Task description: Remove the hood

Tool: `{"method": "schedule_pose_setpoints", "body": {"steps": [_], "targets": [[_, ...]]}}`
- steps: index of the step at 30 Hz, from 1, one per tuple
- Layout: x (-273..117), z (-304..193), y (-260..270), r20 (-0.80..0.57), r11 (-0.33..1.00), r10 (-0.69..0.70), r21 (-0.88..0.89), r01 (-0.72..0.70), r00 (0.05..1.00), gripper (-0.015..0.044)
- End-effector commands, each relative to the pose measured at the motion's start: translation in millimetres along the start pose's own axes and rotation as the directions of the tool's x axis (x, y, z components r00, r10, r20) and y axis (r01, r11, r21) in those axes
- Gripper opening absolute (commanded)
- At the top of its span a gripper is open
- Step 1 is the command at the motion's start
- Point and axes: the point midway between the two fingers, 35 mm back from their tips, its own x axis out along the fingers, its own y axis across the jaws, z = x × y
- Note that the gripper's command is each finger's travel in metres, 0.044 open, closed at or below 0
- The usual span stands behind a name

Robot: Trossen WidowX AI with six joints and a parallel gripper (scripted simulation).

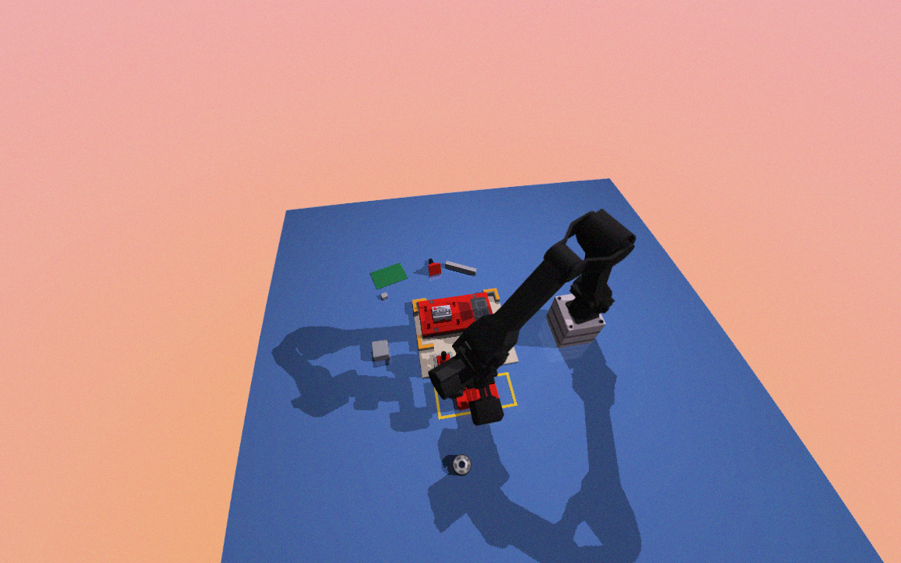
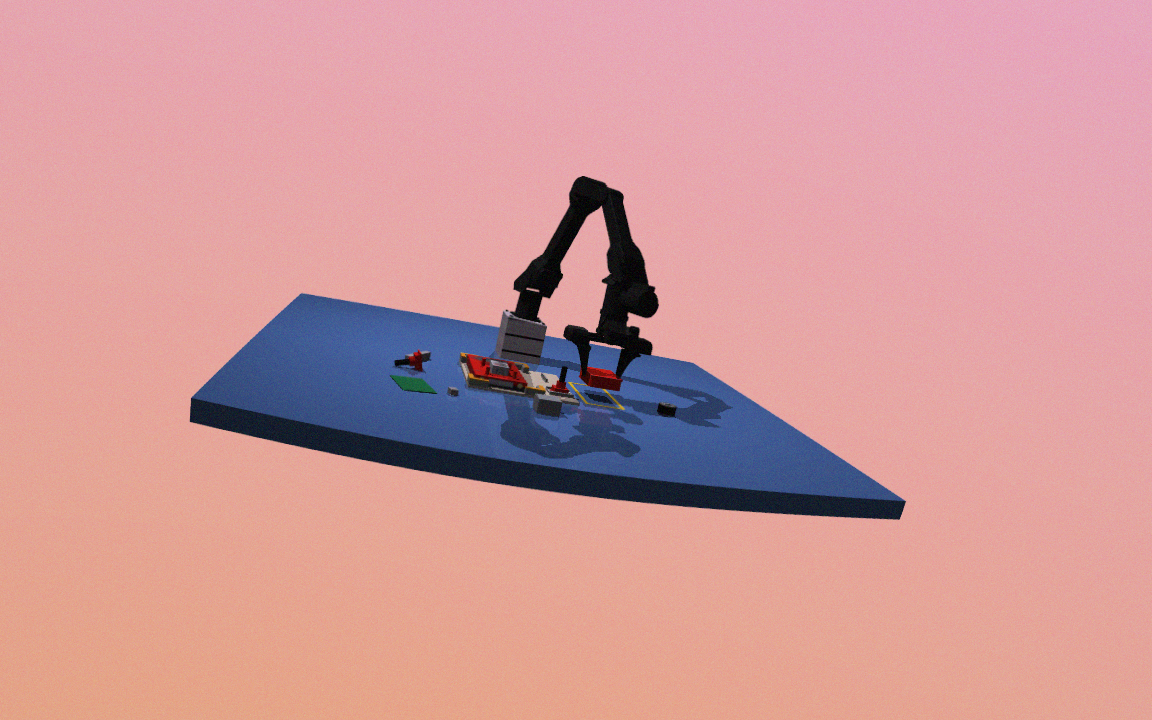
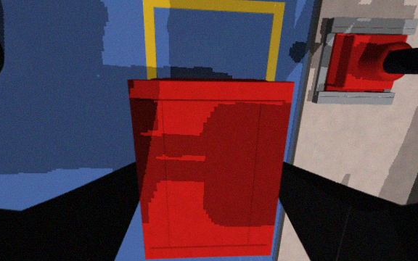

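Observation:
The hood (image 1: pixel 466 399) (image 2: pixel 601 380) (image 3: pixel 209 163) is a red block with thin panel lines. My gripper (image 2: pixel 603 372) (image 3: pixel 209 168) is shut on it, one black finger on each long side. In the exterior view the hood hangs a little above the table, over or close to the yellow outline of the marked area (image 1: pixel 512 389) (image 2: pixel 616 400) (image 3: pixel 149 36). In the wrist view the hood hides the near part of the outline. The red toy car body (image 1: pixel 448 328) (image 2: pixel 478 368) sits on the beige board, apart from the hood.
On the beige board (image 3: pixel 332 138) beside the outline stands a red piece with a black stick (image 3: pixel 366 65) (image 2: pixel 561 386). A wheel (image 1: pixel 461 464) (image 2: pixel 666 409) lies beyond the outline. A grey block (image 1: pixel 380 349) (image 2: pixel 548 406) and a green plate (image 1: pixel 389 275) (image 2: pixel 413 384) lie on the table.

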Motion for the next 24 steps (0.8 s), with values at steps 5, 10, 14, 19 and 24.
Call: {"method": "schedule_pose_setpoints", "body": {"steps": [5, 10, 14, 19, 24], "targets": [[7.4, -2.4, -1.6, -0.005, 1.000, -0.006, 0.007, 0.006, 1.000, 0.0000], [8.2, -2.3, -1.6, -0.005, 1.000, -0.006, 0.007, 0.006, 1.000, 0.0000], [10.0, -2.3, -1.5, -0.005, 1.000, -0.006, 0.007, 0.006, 1.000, 0.0000], [12.5, -2.3, -1.5, -0.005, 1.000, -0.006, 0.007, 0.006, 1.000, 0.0000], [15.0, -2.3, -1.5, -0.005, 1.000, -0.006, 0.007, 0.006, 1.000, 0.0000]]}}
